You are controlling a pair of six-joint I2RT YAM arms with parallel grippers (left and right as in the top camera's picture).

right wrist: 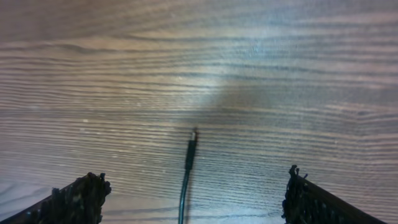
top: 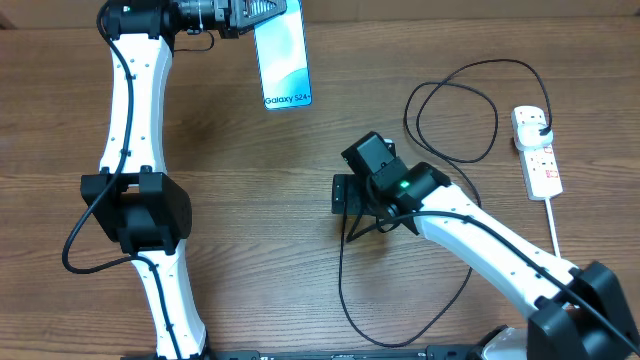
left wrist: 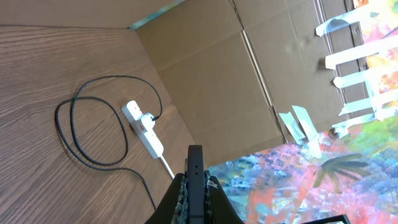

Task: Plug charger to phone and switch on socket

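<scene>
While the left gripper (top: 268,12) is clamped on the top end of the phone (top: 284,62), the handset hangs at 12 o'clock over the wooden table (top: 250,200), its lit blue screen facing up in the overhead view. The left wrist view shows the phone edge-on, pinched between the two fingers. The right gripper (right wrist: 194,179) sits near the table's centre, pointing toward 9 o'clock, with its fingers (right wrist: 78,199) spread wide and holding nothing. Between them, touching neither, the connector tip (right wrist: 191,144) of the charger (top: 408,112) lies flat on the wood. The black cable runs under the right arm and loops toward 2 o'clock. There its white plug (top: 537,128) sits in the white socket (top: 540,160), which lies lengthwise near the table's 3 o'clock edge. The phone and the connector tip are well apart.
</scene>
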